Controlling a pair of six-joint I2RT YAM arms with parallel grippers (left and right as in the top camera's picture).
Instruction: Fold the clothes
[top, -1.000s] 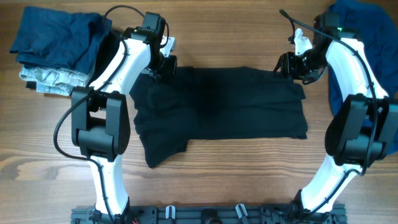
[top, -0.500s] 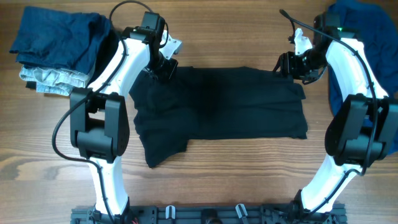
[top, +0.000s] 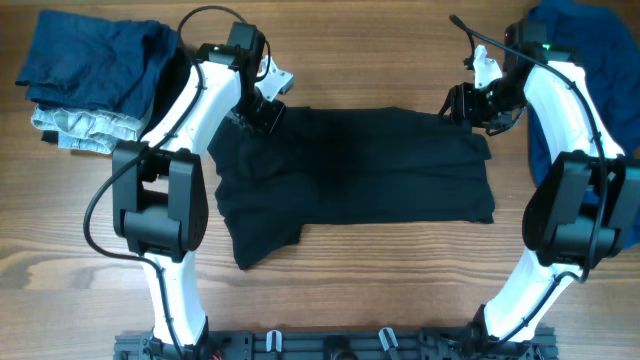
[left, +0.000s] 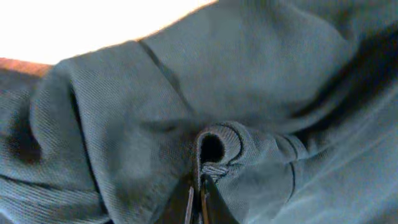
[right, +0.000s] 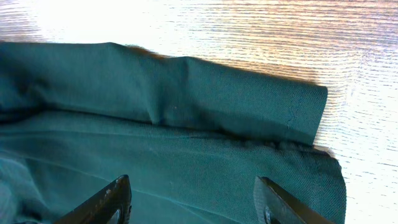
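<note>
Only the left gripper (top: 262, 110) has shifted in the last second, twisting inward a little; the right gripper (top: 465, 103) sits as before. On the wooden table (top: 350, 40) the black garment (top: 350, 165) lies spread, its long axis running left to right between both arms. Left fingers (left: 183, 208) are pinched together on a small fold (left: 214, 146) at the far left corner. Right fingers (right: 109, 202) stand apart, the far right hem (right: 249, 106) just ahead of them, ungrasped.
</note>
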